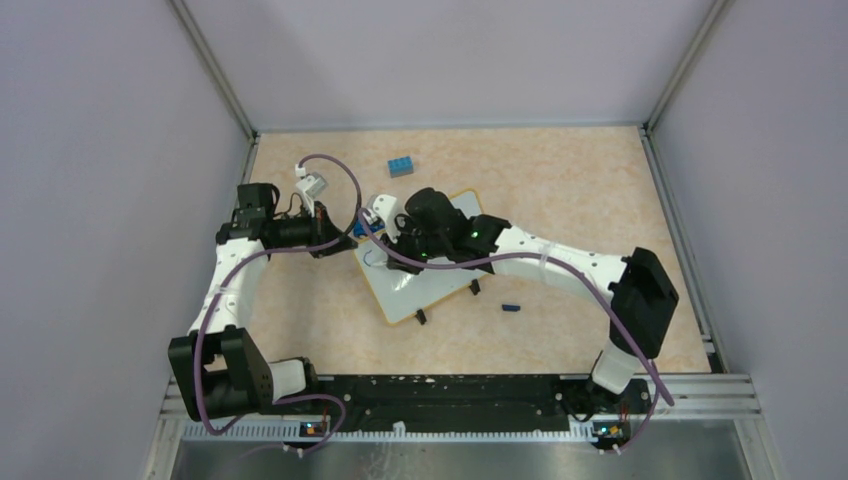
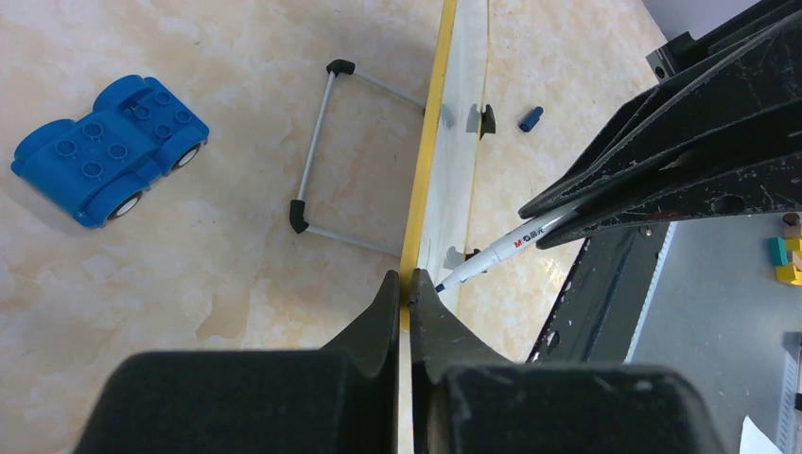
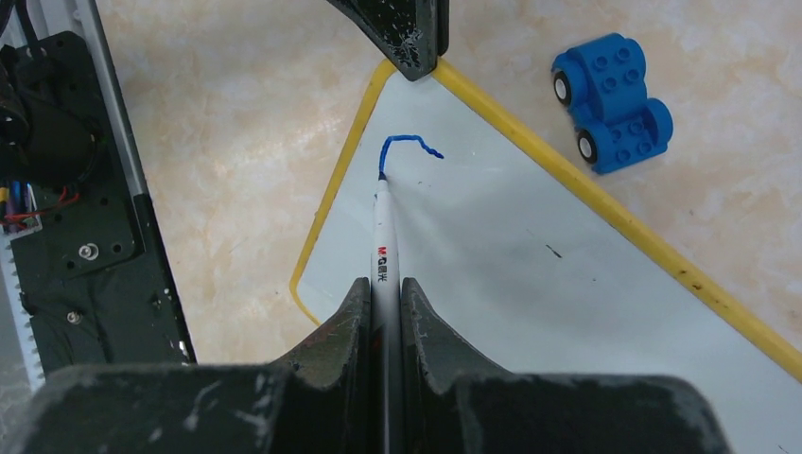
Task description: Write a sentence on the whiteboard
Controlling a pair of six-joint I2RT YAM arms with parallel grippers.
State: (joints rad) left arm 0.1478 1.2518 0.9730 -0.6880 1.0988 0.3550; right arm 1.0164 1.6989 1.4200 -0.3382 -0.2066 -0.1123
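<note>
The right claw [image 3: 383, 288] is clenched on a white marker [image 3: 382, 222], whose tip seems to touch the whiteboard [image 3: 530, 284] at the end of a short blue hook, the sentence [image 3: 409, 145] barely begun. The left claw [image 2: 404, 288] pinches the board's yellow rim at that far-left corner. The board lies in the middle of the counter [image 1: 560, 200], long axis running rightward, blank surface stretching right of the tip, beneath the right arm.

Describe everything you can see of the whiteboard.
The whiteboard is a white rectangle with rounded corners, a thin yellow rim and two black clips on its near edge, sitting askew on the table. One short blue stroke marks a corner. The left gripper pinches its rim there; the pen in the right gripper touches its surface.
</note>
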